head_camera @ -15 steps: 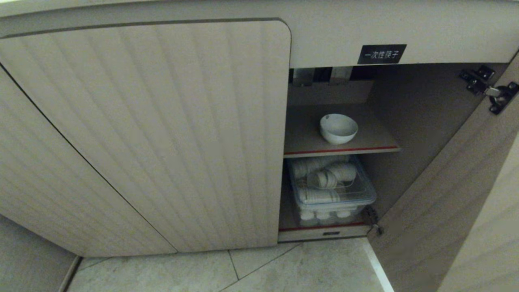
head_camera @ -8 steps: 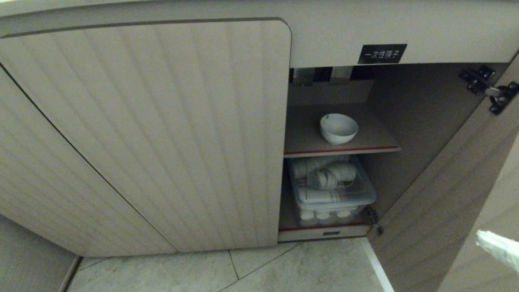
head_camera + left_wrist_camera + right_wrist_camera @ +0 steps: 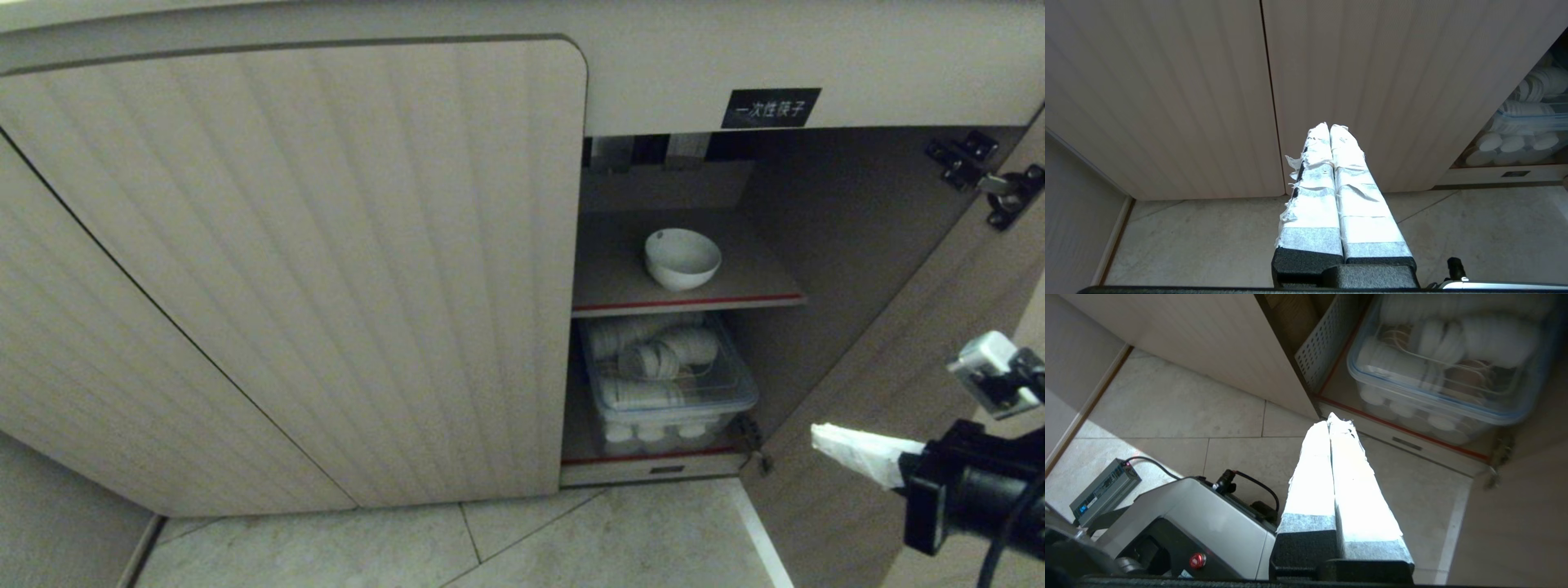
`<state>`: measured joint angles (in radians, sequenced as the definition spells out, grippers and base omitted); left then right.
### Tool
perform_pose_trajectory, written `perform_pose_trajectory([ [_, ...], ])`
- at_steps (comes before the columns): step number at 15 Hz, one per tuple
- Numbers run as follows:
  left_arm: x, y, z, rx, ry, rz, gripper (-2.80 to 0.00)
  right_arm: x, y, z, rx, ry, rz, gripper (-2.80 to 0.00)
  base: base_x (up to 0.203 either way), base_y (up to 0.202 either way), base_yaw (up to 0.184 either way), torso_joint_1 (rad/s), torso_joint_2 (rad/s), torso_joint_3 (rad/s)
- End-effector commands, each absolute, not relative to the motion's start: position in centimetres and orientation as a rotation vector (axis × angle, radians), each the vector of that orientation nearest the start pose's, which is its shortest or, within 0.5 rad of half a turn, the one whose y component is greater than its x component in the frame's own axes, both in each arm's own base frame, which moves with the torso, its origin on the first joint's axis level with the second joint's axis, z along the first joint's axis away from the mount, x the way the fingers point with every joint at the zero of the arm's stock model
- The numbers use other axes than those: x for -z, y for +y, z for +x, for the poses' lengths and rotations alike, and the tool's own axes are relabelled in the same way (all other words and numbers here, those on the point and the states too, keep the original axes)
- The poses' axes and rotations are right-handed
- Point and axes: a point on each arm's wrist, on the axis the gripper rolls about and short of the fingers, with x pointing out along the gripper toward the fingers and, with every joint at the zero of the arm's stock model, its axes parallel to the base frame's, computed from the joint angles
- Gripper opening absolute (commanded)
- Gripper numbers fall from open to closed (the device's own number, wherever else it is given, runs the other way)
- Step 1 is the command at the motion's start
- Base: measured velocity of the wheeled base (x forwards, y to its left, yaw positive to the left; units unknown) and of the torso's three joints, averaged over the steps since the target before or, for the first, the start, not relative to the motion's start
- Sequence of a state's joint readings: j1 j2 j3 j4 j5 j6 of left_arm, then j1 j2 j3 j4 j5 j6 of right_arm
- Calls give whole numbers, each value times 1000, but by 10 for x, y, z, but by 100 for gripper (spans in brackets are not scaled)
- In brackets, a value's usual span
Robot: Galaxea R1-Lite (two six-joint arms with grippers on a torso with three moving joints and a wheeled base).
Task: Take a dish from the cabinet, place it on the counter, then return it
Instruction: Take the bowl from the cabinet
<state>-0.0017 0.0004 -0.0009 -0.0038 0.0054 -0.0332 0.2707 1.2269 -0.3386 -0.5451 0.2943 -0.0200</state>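
Right gripper (image 3: 824,437) sits low at the right edge of my head view, in front of the swung-open door (image 3: 898,392), taped fingers (image 3: 1331,465) pressed flat together and carrying nothing. Left gripper (image 3: 1329,128) is out of the head view; its wrist camera shows it facing the closed ribbed doors (image 3: 1208,81) above the floor tiles (image 3: 1208,241), fingers likewise pressed together and empty, apparently parked. The dish (image 3: 682,258) stands upright on the upper shelf (image 3: 767,282) of the cabinet (image 3: 857,204), alone, set back from the red-edged front lip and well apart from the right gripper. Below it, the clear bin (image 3: 718,400) of stacked white cups fills the lower compartment. I judge the task to be at its very start: reach not yet made, dish untouched. Risks as I see them: the right gripper is below shelf level and right beside the open door, so a direct line to the dish could clip the door panel or catch the shelf edge from underneath. With the jaws closed it cannot take the rim; if I forget to open before entering, the tips will shove the dish toward the back wall. The bowl is smooth and rounded, so a shallow pinch on the rim may slip. The closed left door narrows the opening, leaving little lateral margin.
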Motion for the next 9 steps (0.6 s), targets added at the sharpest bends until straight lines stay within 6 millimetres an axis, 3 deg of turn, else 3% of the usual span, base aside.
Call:
perform_pose_trajectory([
  [1, -76, 0, -23, -4, -6, -34, -280, -145, 59, 180, -574, 422, -17, -280, 0, 0, 0, 0, 0, 0],
  [4, -76, 0, -23, -5, -5, -34, -280, -145, 65, 202, -561, 399, -20, -280, 0, 0, 0, 0, 0, 0],
  [9, -76, 0, -23, -4, -6, -34, -280, -163, 74, 242, -465, 299, -33, -280, 0, 0, 0, 0, 0, 0],
])
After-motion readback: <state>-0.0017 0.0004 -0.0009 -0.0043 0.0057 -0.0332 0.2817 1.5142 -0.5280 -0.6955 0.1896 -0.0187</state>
